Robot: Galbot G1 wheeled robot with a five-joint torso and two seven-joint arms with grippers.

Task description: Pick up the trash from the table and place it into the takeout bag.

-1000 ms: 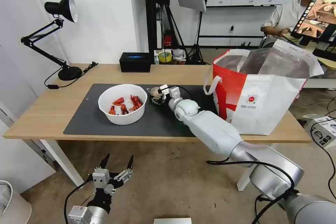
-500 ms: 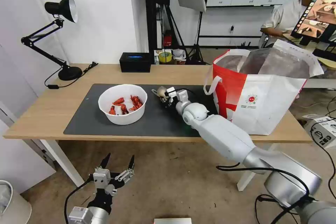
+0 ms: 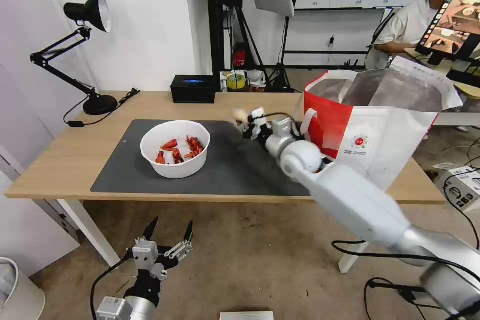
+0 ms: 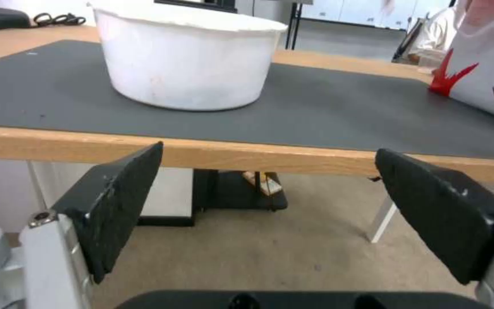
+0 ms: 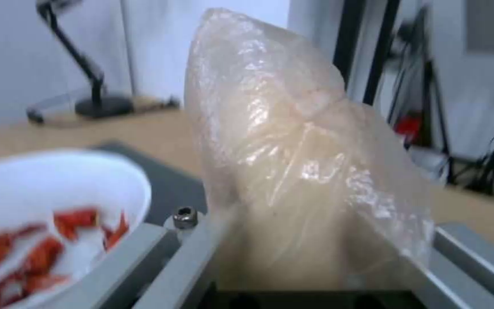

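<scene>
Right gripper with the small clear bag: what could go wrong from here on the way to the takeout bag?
The right gripper holds the small clear bag by slack plastic, so it might slip out over the mat. The takeout bag has a floppy handle near the arm, which could snag. The bowl of shells sits close and could be knocked.

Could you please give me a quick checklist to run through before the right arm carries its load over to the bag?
1. Grip: right hand is shut on the small clear bag. Ok.
2. Lift: the clear bag is raised off the dark mat. Ok.
3. Takeout bag: upright with its mouth open. Ok.
4. Space inside the takeout bag: cannot tell.
5. Bowl: upright on the mat, apart from the right arm. Ok.
6. Left hand: open, parked below the table edge, out of the way. Ok.
</scene>
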